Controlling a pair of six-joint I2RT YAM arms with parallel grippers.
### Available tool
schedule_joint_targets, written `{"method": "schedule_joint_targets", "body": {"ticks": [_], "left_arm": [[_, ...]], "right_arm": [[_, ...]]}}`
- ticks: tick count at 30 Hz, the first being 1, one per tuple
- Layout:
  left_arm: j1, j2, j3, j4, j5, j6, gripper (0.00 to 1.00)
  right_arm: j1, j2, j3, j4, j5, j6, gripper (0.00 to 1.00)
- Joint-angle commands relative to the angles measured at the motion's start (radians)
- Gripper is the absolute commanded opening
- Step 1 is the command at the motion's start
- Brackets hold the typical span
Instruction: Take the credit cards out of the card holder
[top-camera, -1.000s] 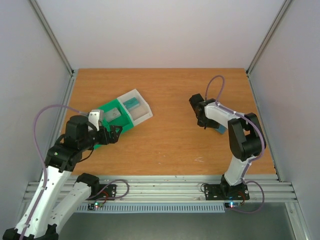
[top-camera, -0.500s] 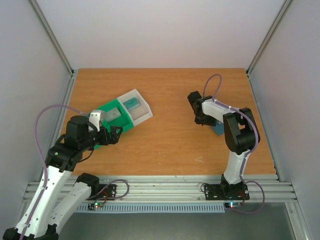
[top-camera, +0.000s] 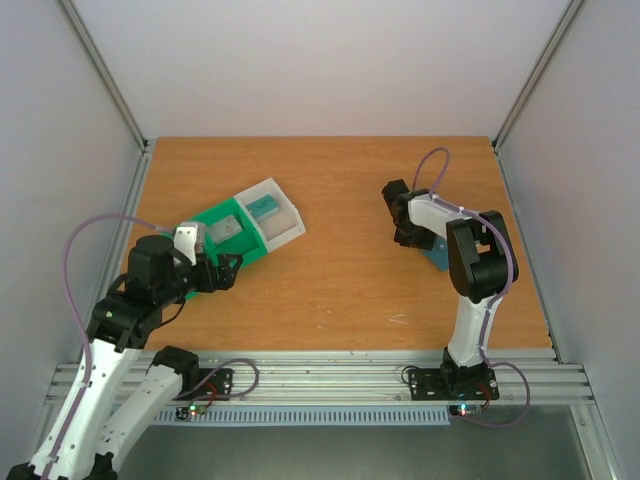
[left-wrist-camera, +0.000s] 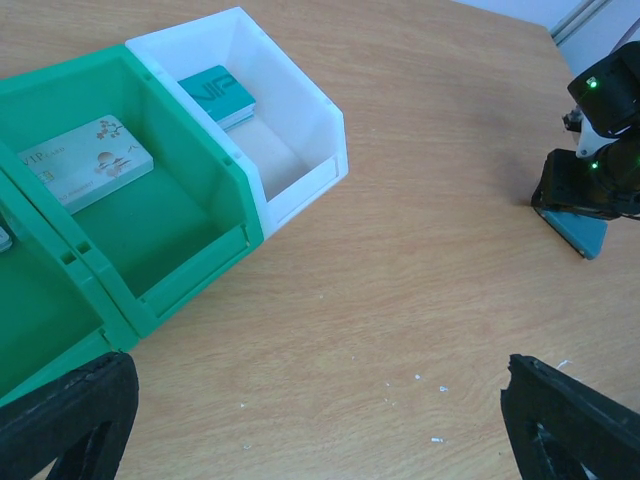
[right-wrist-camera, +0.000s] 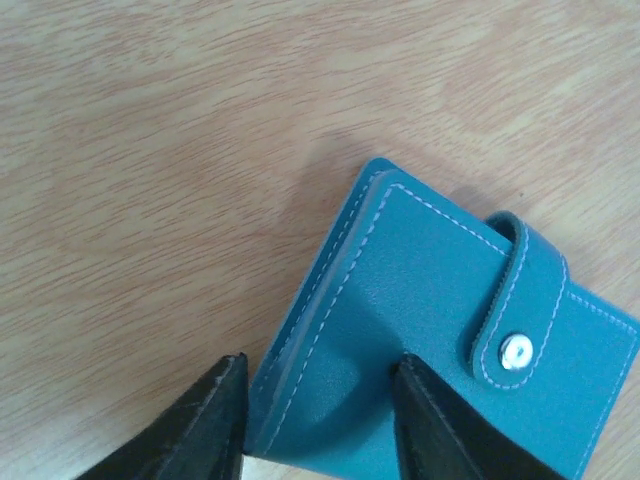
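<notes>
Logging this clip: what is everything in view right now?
table: one, orange-brown wood, under everything
compartment tray: one, green with a white end bin, left of centre
teal card: one, teal, in the white bin
whitish card: one, off-white, in the neighbouring green bin
card holder: one, blue, snapped shut, flat on the right
left gripper: one, black, open, by the tray
right gripper: one, black, astride the card holder's corner

White link shells on left arm and right arm, black joint housings, 1 lilac cable looped per arm, black base plates at 6 o'clock with red and green LEDs, 2 matte black fingers on right gripper, pale bracket at left wrist.
</notes>
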Motion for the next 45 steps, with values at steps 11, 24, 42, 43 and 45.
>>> {"method": "schedule_joint_targets", "body": {"ticks": [11, 24, 42, 43, 45], "left_arm": [[-0.001, -0.043, -0.016, 0.023, -0.012, 0.010, 0.99], [0.000, -0.070, -0.026, 0.025, -0.038, 0.005, 0.99], [0.000, -0.019, -0.008, 0.008, -0.042, -0.023, 0.96], [0.000, -0.020, -0.008, 0.008, -0.043, -0.025, 0.96], [0.000, -0.022, -0.007, 0.008, -0.034, -0.029, 0.97]], "right_arm": [[-0.003, -0.141, -0.120, 0.043, -0.177, -0.064, 0.01], [0.088, -0.360, -0.239, 0.043, -0.384, -0.037, 0.01], [0.464, -0.409, -0.331, 0.262, -0.695, 0.285, 0.08], [0.465, -0.405, -0.319, 0.250, -0.690, 0.267, 0.11], [0.463, -0.405, -0.293, 0.196, -0.642, 0.218, 0.18]]}}
